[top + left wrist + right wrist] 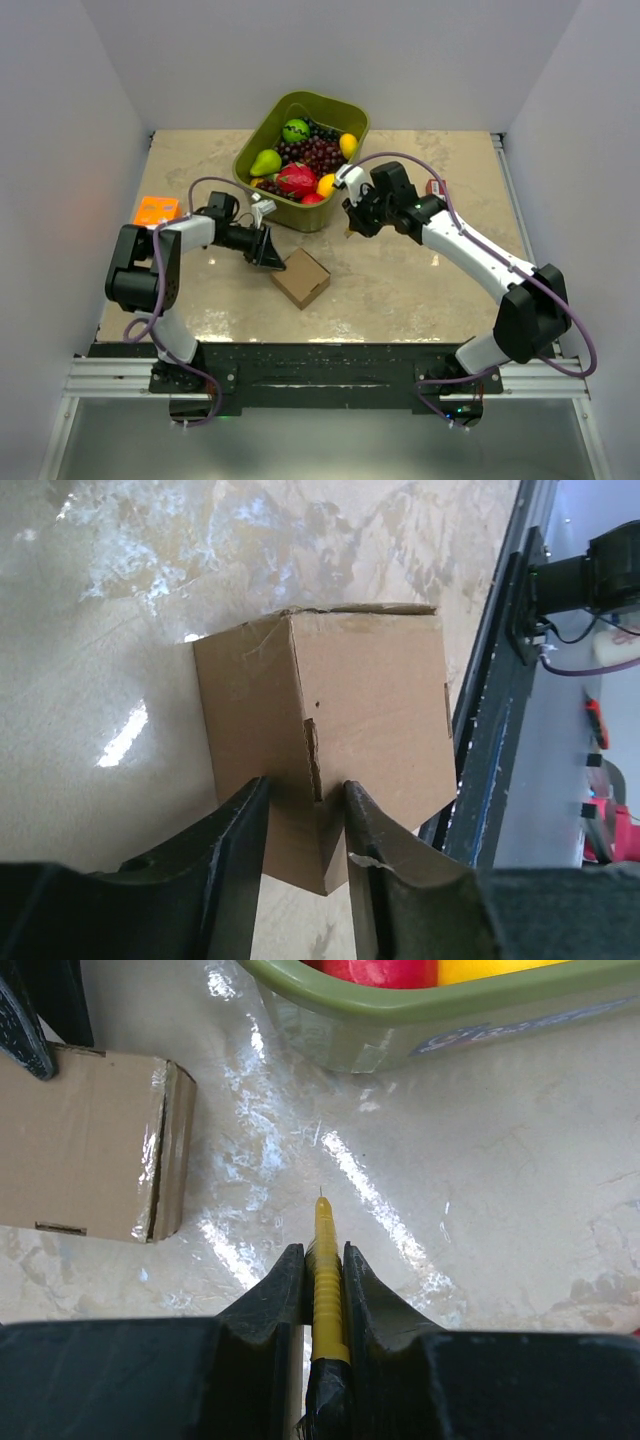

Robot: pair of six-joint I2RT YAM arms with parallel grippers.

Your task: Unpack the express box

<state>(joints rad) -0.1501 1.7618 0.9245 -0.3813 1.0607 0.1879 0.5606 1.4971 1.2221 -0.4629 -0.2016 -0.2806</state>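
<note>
The table [400, 290] is pale marbled stone, glossy under the lights. At its far middle stands the green tub [330, 100], filled with fruit. On the right wrist view the tub's near wall carries a strip label [520, 1028] with blue lettering, too blurred for me to read.

The express box [300, 278] sits on the table in front of the tub, between my two arms and nearer the left one. It is plain brown cardboard with its flaps down. From above it lies turned like a diamond, one corner toward the arm bases and one toward the tub. It looks about square, so I cannot pick out a long axis. The right wrist view shows shiny clear tape wrapped over one of its edges.

An orange tray [157, 210] lies at the table's left edge, well apart from the box.

My left hand [268, 250] is low at the box's far-left corner. On its own camera the two fingers [250, 820] are narrowly parted, with a flap seam showing between them. I cannot tell whether they touch the cardboard.

My right hand [352, 225] hangs just beside the tub's near-right corner, clamped on a thin yellow tool [326, 1260]. Its fine tip points toward the tub wall.
</note>
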